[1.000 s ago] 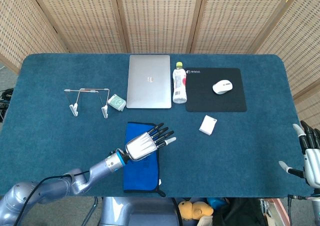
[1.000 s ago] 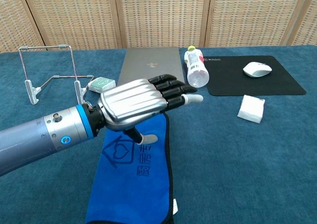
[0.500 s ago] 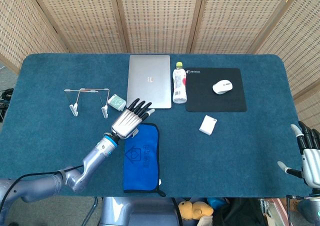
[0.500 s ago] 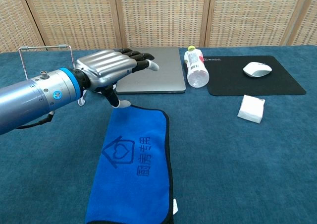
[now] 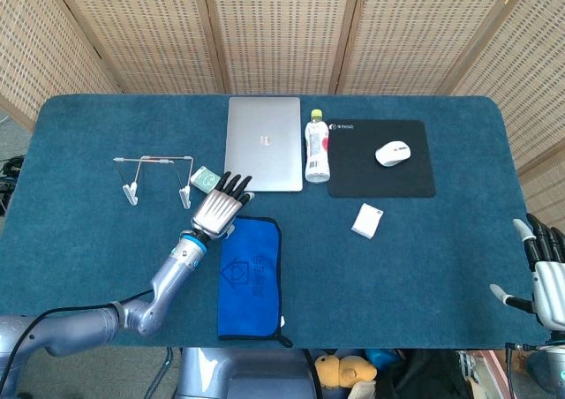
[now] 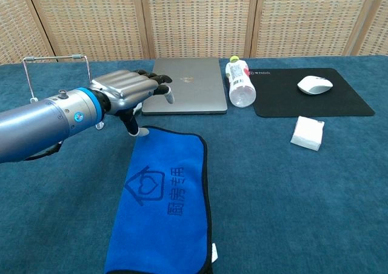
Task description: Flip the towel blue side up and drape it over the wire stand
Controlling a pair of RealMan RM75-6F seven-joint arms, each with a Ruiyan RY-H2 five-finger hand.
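The towel [image 5: 252, 276] [image 6: 165, 198] lies flat on the table near the front edge, blue side up, with a dark logo and a black hem. My left hand [image 5: 218, 207] [image 6: 126, 91] hovers just past the towel's far left corner, fingers extended and apart, holding nothing. The wire stand [image 5: 156, 176] [image 6: 59, 90] stands upright to the left of that hand. My right hand [image 5: 547, 275] shows at the right edge of the head view, off the table, open and empty.
A small green box [image 5: 206, 180] sits between the stand and the closed laptop [image 5: 263, 154] [image 6: 185, 92]. A bottle [image 5: 316, 150] [image 6: 240, 87] lies beside a black mouse pad [image 5: 381, 158] with a mouse [image 5: 393, 153]. A white packet [image 5: 367, 221] [image 6: 307, 133] lies right of the towel.
My left hand has swung left and away, from over the towel's middle to just past its far left corner. The towel lies uncovered and unmoved.
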